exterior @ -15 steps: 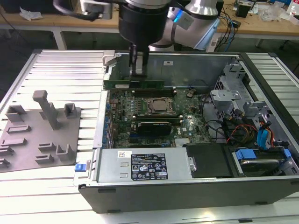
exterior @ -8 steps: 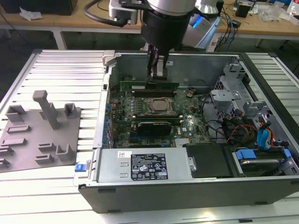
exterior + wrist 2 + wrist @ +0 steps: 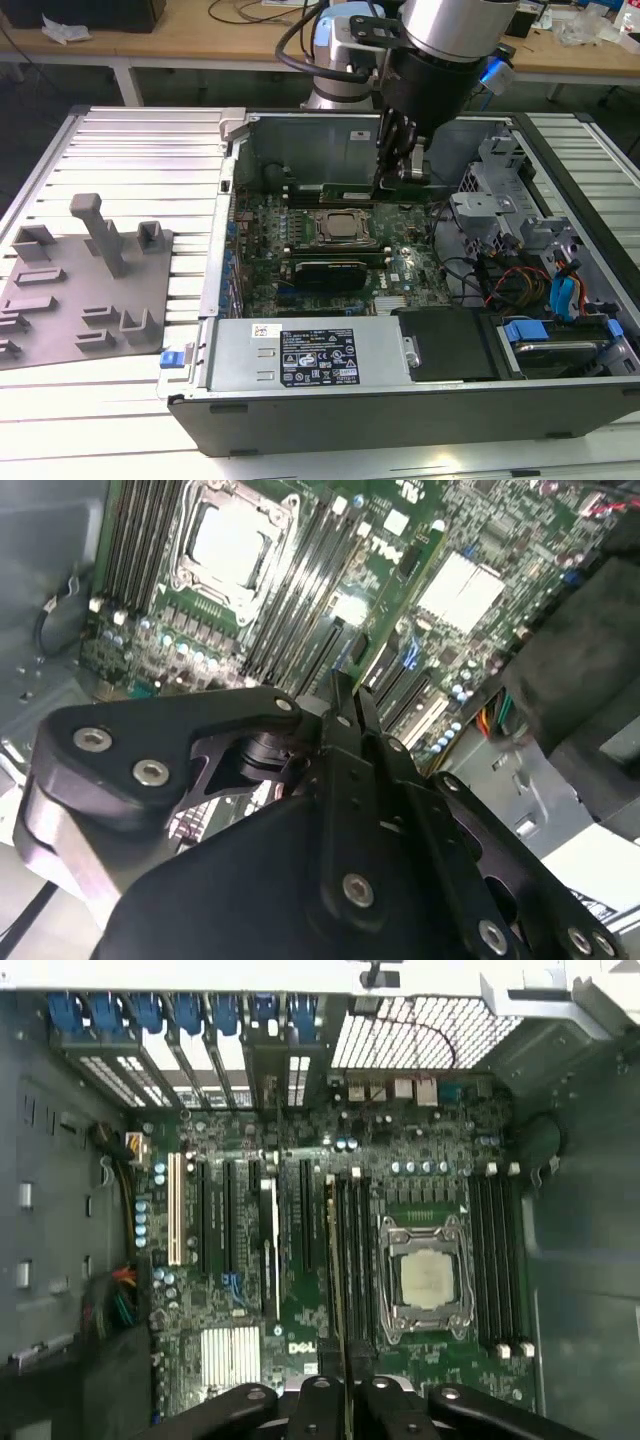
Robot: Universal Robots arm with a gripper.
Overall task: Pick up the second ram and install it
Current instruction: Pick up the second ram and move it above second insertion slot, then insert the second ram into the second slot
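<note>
Downward, arm (image 3: 450, 35) inside open case (image 3: 400, 415), jaws clamping second ram (image 3: 337, 1260) over motherboard (image 3: 190, 1305)

The power supply label (image 3: 317, 365) bears print, seemingly illegible.

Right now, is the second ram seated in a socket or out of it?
Cannot tell. The second ram stands on edge in the gripper, jaws shut on it, over the sockets beside the processor.
</note>
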